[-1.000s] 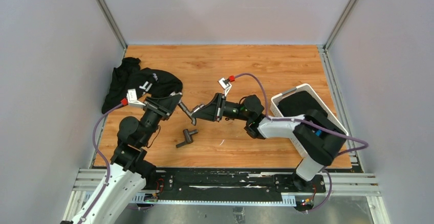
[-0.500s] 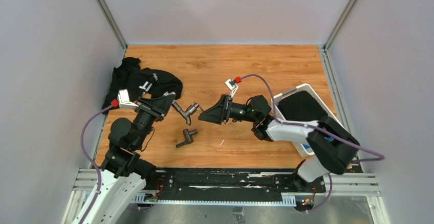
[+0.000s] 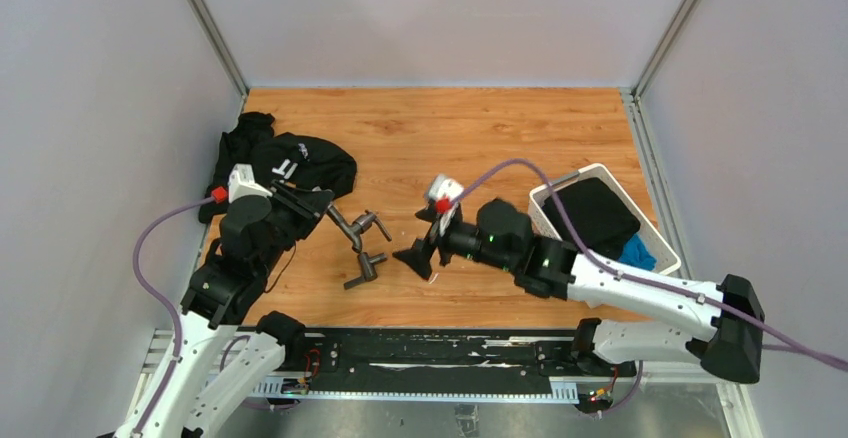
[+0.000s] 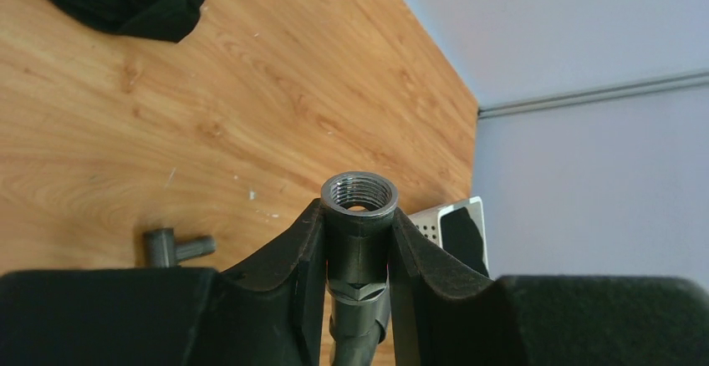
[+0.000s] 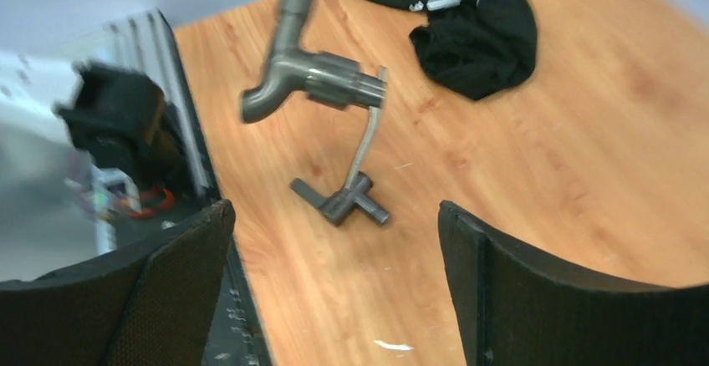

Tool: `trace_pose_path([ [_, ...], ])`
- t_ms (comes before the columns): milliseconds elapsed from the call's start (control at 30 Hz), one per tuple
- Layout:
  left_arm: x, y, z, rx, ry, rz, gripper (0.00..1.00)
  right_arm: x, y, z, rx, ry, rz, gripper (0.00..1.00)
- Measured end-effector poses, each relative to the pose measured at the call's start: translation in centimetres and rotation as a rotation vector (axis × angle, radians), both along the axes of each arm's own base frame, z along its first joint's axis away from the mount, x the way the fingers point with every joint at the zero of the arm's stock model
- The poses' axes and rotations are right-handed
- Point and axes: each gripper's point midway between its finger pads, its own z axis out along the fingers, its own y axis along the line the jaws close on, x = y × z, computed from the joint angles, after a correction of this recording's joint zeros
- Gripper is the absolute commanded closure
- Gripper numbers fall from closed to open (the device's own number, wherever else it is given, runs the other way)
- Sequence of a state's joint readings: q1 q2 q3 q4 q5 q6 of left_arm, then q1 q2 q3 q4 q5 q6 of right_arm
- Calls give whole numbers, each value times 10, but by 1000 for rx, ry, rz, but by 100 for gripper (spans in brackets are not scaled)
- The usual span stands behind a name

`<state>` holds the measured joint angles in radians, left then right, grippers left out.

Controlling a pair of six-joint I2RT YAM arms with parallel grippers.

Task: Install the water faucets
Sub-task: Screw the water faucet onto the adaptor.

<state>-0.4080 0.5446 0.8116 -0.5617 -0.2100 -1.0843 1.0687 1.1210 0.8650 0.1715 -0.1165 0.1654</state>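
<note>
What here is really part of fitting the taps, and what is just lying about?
Part of the job:
- faucet body, held in the air
- tee fitting, lying on the wood

Just lying about:
- black garment
- white basket with dark cloth inside

Two dark-grey faucet pieces: one faucet body with lever [image 3: 357,226], one tee fitting [image 3: 366,269]. One black garment [image 3: 285,158]. One white basket [image 3: 570,179] with one black cloth [image 3: 598,208] and one blue item [image 3: 632,253]. Two end effectors: left end effector [image 3: 322,206], right end effector [image 3: 420,261]. One bench [image 3: 500,128].
</note>
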Motion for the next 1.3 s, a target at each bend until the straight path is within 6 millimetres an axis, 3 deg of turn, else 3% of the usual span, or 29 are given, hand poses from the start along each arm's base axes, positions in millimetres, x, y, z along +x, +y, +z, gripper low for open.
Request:
trace_pose_path([
  [133,-3,3,-12,9,74,20,100,-41,20,-3,-132,-357,78,6],
  [200,-3,2,-14,6,86,16,100,-51,30,-4,-158,-478,99,6],
  [367,-3,-1,-15,-17,101,14,100,-42,52,-15,-218,-696,38,4],
  [533,-6,0,-15,-38,105,22,100,-29,78,-43,-328,-897,-59,7],
  [700,-7,0,-16,-38,110,22,100,-21,87,-62,-405,-1014,-126,15],
  [767,-7,1,-17,-36,114,23,100,-17,87,-59,-407,-1035,-166,22],
  [1000,-9,1,-20,-31,128,23,100,-7,86,-19,-324,-1056,-316,43],
  [1167,-8,-1,-18,-48,124,22,100,-5,87,-20,-321,-1054,-335,70],
  [1233,-8,-2,-18,-53,125,19,100,-5,89,-26,-330,-1050,-329,98],
  [1300,-8,-2,-18,-55,126,20,100,-5,89,-29,-335,-1042,-328,100],
])
